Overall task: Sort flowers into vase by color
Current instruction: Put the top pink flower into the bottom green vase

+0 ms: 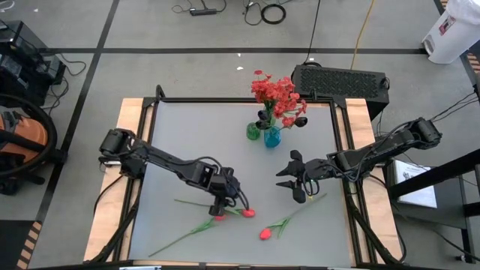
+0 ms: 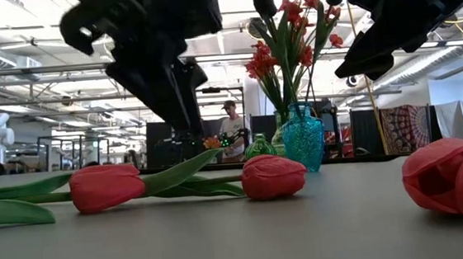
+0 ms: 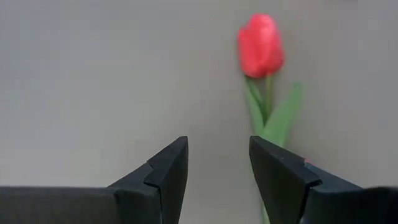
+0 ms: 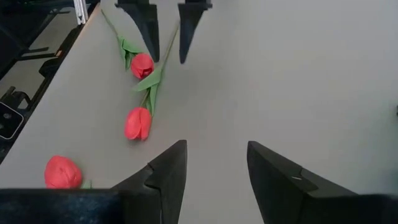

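Grey table (image 1: 195, 135), three vases at its far edge, three tulips lying near the front.
Left gripper (image 1: 218, 204) hangs spread over one tulip's (image 1: 248, 213) stem; right gripper (image 1: 294, 180) waits nearby, also spread, holding nothing.

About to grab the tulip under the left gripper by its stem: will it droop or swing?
Probably droops: the tulip has a long thin stem with a fat bud at one end. It looks light. The left gripper stands open over it; a grip nearer the bud should swing less.
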Tool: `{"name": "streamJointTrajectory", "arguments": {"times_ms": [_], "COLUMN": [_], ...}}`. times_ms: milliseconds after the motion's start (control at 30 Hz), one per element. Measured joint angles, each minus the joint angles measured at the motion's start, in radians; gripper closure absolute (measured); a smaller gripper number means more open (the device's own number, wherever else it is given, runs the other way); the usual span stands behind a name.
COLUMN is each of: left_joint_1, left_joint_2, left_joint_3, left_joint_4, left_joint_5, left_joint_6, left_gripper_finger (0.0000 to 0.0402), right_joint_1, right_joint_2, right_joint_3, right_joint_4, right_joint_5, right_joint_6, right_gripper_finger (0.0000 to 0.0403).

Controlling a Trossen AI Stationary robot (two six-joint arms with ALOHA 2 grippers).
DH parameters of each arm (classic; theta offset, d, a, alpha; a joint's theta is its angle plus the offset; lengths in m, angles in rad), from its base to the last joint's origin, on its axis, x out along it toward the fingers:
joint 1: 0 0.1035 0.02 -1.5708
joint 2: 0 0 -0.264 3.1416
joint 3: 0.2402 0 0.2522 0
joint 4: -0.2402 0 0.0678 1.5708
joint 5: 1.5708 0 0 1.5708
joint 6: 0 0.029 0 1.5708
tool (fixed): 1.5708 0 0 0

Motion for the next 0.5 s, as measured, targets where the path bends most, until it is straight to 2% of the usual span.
{"name": "streamJointTrajectory", "arguments": {"times_ms": [200, 500], "left_joint_1": [-0.019, -0.090], "left_joint_2": [0.064, 0.092], "left_joint_3": [0.000, 0.007], "left_joint_4": [0.039, 0.047], "left_joint_5": [-0.012, -0.007], "left_joint_6": [-0.095, -0.122], "left_gripper_finger": [0.0224, 0.0224], "right_joint_1": [0.000, 0.000], "right_joint_2": [0.000, 0.000], "right_joint_3": [0.000, 0.000], "right_joint_4": [-0.003, -0.015], "right_joint_5": [0.000, 0.000], "right_joint_6": [0.008, 0.011], "right_gripper_finger": [0.0243, 0.0243]}}
